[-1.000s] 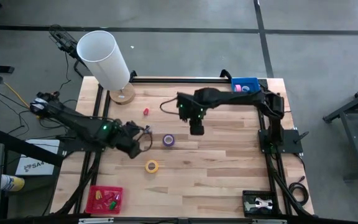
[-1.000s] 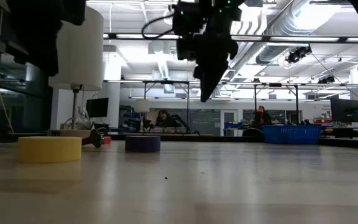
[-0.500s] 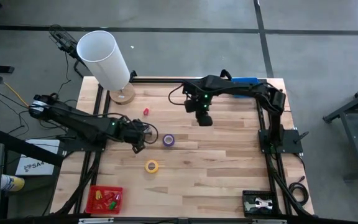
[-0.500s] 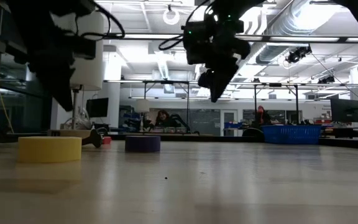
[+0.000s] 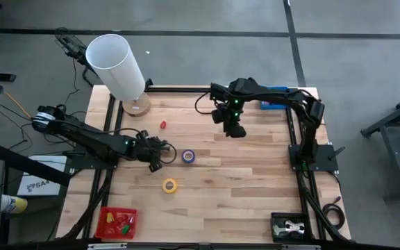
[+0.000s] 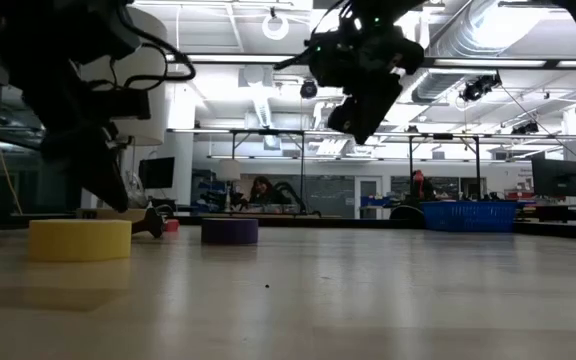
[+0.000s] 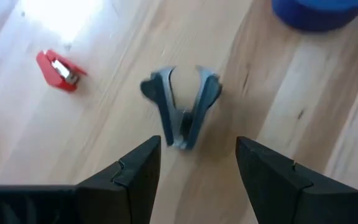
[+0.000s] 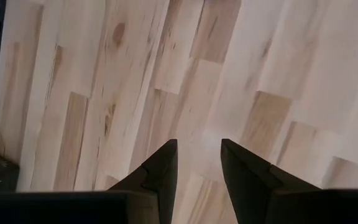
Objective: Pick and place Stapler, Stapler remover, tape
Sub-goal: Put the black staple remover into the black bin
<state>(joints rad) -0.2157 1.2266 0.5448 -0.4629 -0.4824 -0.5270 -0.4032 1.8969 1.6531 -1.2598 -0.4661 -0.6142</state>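
Pale wood-plank table [image 5: 242, 187]; lamp [image 5: 117, 66] at eleven o'clock. Left gripper [image 7: 194, 165] spread over stapler remover [image 7: 182, 112]; right gripper [image 8: 197, 162] parted, empty.

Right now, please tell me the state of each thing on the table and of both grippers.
left gripper: open, above the staple remover, holding nothing
right gripper: empty, raised over bare wood
staple remover: lying free on the table
purple tape: flat, free
yellow tape: flat, free
small red item: lying free
red tray: holds items
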